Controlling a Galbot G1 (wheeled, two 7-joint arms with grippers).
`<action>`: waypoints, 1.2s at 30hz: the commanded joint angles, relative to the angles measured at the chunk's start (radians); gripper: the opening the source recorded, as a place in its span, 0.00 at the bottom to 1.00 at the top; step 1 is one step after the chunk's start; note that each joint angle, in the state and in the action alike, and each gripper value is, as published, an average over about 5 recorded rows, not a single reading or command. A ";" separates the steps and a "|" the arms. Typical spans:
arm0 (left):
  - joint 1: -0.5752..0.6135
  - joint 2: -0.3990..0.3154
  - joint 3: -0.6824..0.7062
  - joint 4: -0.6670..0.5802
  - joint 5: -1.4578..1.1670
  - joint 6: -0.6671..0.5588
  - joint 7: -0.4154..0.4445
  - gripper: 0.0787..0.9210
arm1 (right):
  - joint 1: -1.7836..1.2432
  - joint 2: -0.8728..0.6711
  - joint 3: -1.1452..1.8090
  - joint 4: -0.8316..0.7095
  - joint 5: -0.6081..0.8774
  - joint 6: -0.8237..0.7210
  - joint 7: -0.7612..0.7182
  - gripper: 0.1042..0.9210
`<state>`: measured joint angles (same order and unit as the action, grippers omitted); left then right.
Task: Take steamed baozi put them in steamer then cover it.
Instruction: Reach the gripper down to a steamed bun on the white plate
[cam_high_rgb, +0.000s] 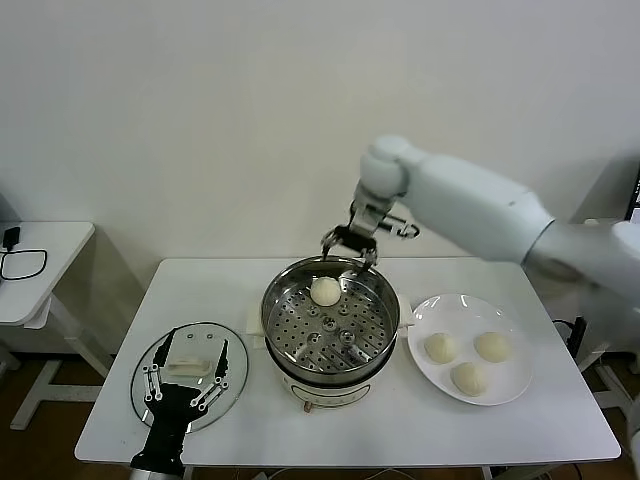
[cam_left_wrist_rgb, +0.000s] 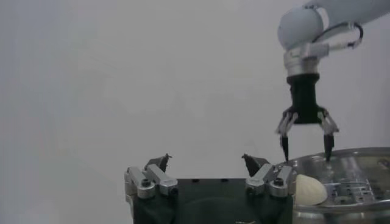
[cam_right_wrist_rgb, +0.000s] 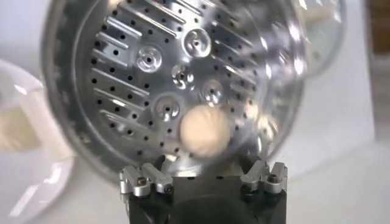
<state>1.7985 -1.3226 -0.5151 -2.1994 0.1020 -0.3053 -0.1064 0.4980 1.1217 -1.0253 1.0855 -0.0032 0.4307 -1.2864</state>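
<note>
The steamer (cam_high_rgb: 270, 318) stands mid-table, steel with a perforated tray. One steamed baozi (cam_high_rgb: 325, 291) lies on the far part of that tray, free of any grip. My right gripper (cam_high_rgb: 348, 250) hovers just above the steamer's far rim, open and holding nothing. In the right wrist view the same baozi (cam_right_wrist_rgb: 204, 131) rests on the tray (cam_right_wrist_rgb: 152, 61) beyond the open right gripper (cam_right_wrist_rgb: 204, 167). Three more baozi (cam_high_rgb: 440, 347) (cam_high_rgb: 491, 345) (cam_high_rgb: 469, 378) sit on the white plate (cam_high_rgb: 425, 312). My left gripper (cam_high_rgb: 197, 352) is open above the glass lid (cam_high_rgb: 140, 400).
The glass lid with its white handle (cam_high_rgb: 190, 368) lies flat at the table's front left. The plate sits right of the steamer. A side table with a black cable (cam_high_rgb: 25, 262) stands far left. A white wall rises behind the table.
</note>
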 joint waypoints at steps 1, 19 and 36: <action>-0.001 0.003 0.007 -0.001 0.001 -0.004 -0.002 0.88 | 0.163 -0.189 -0.194 -0.035 0.394 -0.390 -0.015 0.88; 0.007 0.005 0.004 -0.004 0.001 -0.004 -0.006 0.88 | -0.133 -0.319 -0.284 -0.035 0.353 -0.486 0.103 0.88; 0.013 -0.004 0.000 0.004 0.004 -0.011 -0.008 0.88 | -0.256 -0.302 -0.221 -0.049 0.246 -0.487 0.125 0.88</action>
<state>1.8119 -1.3261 -0.5155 -2.1981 0.1058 -0.3161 -0.1138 0.2980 0.8302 -1.2561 1.0397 0.2716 -0.0377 -1.1743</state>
